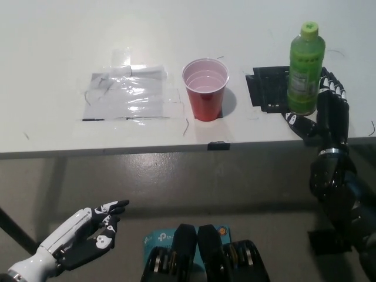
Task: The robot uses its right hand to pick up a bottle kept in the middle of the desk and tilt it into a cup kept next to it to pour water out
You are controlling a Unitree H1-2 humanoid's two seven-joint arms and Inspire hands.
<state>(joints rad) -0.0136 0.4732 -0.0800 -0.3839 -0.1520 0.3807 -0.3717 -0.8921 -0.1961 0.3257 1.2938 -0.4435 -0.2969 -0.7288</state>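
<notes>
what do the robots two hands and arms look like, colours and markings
The left hand has a white shell on its back and wrist, with black fingers and palm carrying small white patches near the tips. The right hand and its arm are black throughout; the fingers show small white marks, a thin silver ring circles the wrist, and the forearm below is bulky, rounded and glossy. No loose cables show on either arm.
</notes>
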